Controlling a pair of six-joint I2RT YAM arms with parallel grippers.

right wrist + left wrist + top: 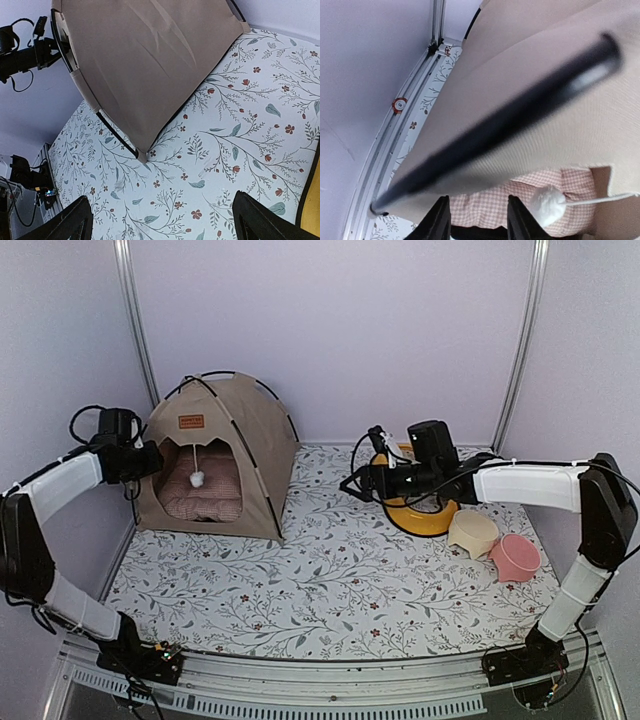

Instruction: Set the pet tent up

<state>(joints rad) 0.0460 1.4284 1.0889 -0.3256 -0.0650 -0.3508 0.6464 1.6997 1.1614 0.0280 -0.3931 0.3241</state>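
The tan pet tent (250, 440) stands upright at the back left of the floral mat, black poles crossed over its top. Its doorway faces front, with a white pom-pom (197, 479) hanging in it. My left gripper (155, 462) is at the tent's front left edge, level with the doorway. In the left wrist view the tent fabric (545, 115) and a black pole (510, 115) run just past the fingertips; the left gripper (477, 200) is open with nothing between its fingers. My right gripper (352, 483) hovers right of the tent, open wide and empty (160, 200), facing the tent's side wall (150, 55).
A pink checked cushion (205, 495) lies inside the tent. A yellow bowl stand (425, 517) sits under the right arm, with a cream bowl (473, 532) and a pink bowl (515, 557) beside it. Metal frame posts (135, 320) rise at the back corners.
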